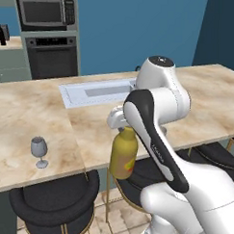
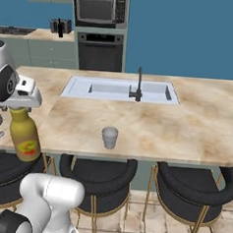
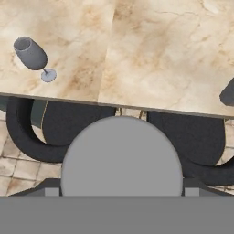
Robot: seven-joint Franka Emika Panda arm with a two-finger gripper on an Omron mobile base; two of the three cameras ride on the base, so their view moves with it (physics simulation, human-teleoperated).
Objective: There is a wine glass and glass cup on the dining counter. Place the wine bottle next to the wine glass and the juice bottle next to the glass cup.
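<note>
Juice bottle carried at the near edge of the dining surface

The white arm's end effector (image 1: pixel 122 130) is clamped on the grey cap of the stout yellow-ochre juice bottle (image 1: pixel 123 159), which hangs upright in the air just off the near edge of the beige marbled dining surface (image 1: pixel 196 105), above the black stools (image 2: pixel 97 178). In the hand view the cap fills the lower middle, flanked by the finger tips.

The step in hand appears to be transport of the juice bottle toward its partner. The short translucent grey-white glass cup (image 2: pixel 109 137) stands near the front edge of the surface, in front of the inset pale sink (image 2: pixel 118 90) and well to the right of the bottle. The stemmed grey wine glass (image 1: pixel 39 151) stands to the left, also near the front edge.

Next, the move likely calls for lifting the bottle clear of the edge, swinging it right, and lowering it beside the cup without knocking it.
</note>
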